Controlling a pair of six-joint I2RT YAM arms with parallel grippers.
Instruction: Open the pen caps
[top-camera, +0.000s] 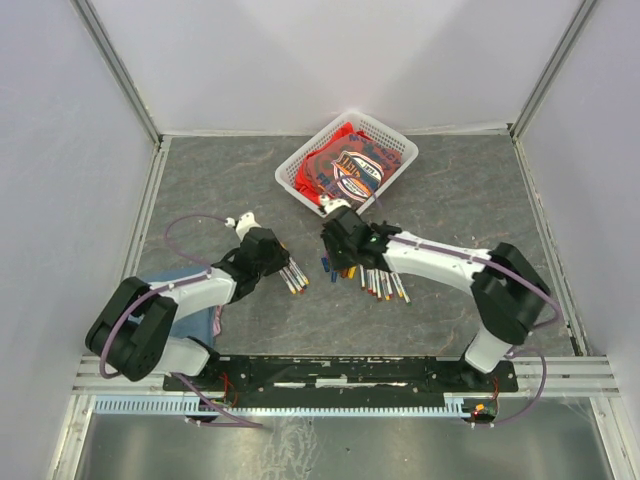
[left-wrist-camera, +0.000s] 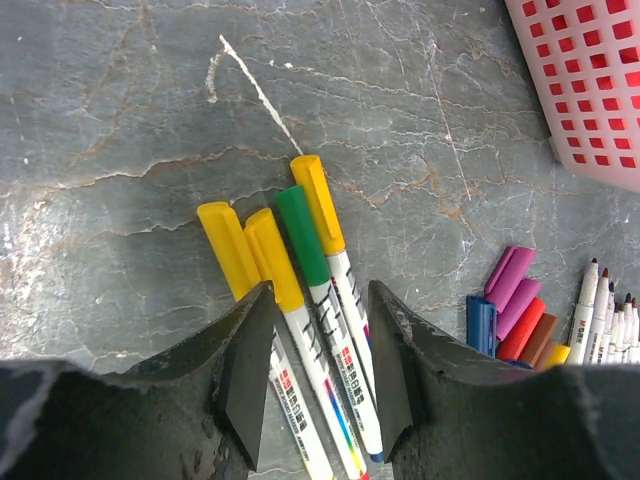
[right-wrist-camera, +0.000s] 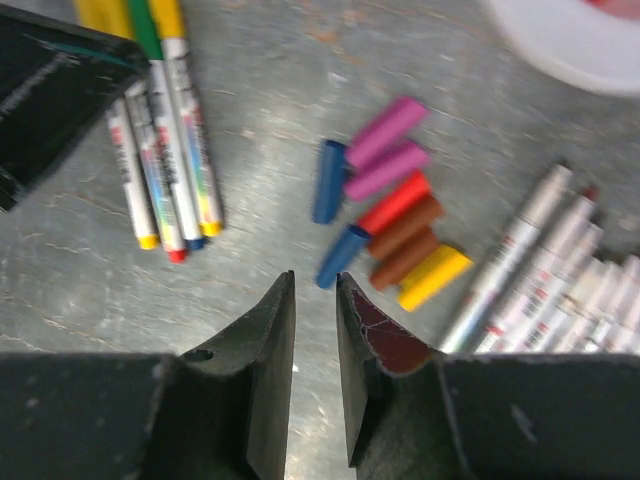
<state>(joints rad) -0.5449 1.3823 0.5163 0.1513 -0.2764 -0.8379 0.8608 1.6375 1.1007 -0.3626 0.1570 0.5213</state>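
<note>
Four capped pens (left-wrist-camera: 318, 330) lie side by side, three with yellow caps (left-wrist-camera: 228, 248) and one with a green cap (left-wrist-camera: 302, 235). My left gripper (left-wrist-camera: 320, 300) is open just above them, its fingers straddling the white barrels without closing on any. To the right lies a heap of loose pen caps (right-wrist-camera: 393, 202) in pink, blue, red, brown and yellow, with several uncapped pens (right-wrist-camera: 520, 260) beside them. Low over the table, just short of the blue caps (right-wrist-camera: 340, 255), my right gripper (right-wrist-camera: 315, 285) is open with a narrow gap and holds nothing. From above, the left gripper (top-camera: 285, 262) and right gripper (top-camera: 335, 245) face each other.
A white plastic basket (top-camera: 392, 135) holding a red package stands at the back centre, just behind the right gripper. A bluish cloth (top-camera: 200, 318) lies under the left arm. Enclosure walls surround the grey stone-patterned table.
</note>
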